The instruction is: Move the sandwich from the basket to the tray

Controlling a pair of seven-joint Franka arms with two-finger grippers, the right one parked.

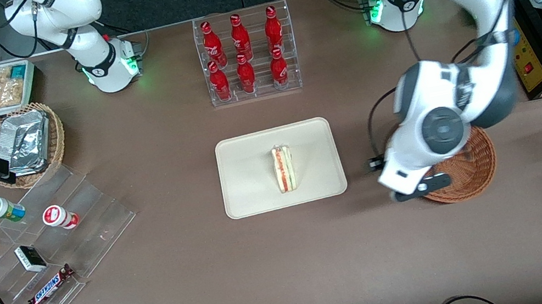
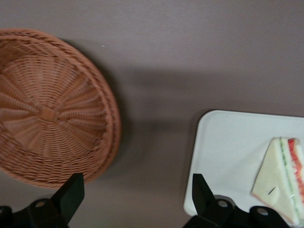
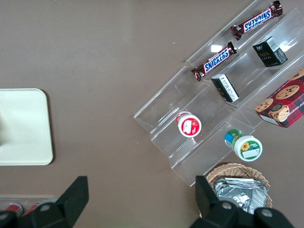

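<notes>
White arm bends low, its empty gripper (image 2: 135, 199) spread between basket (image 2: 50, 107) and tray (image 2: 228, 147).

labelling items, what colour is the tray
Cream-white tray, clearest in the front view; gripper hovers open above the table.

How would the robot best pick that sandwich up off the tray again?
Probably from above, pinching the two flat bread faces of the sandwich, which stands on edge on the tray with its filling stripes facing up. The end effector, open, hangs above the table between the basket and tray.
</notes>
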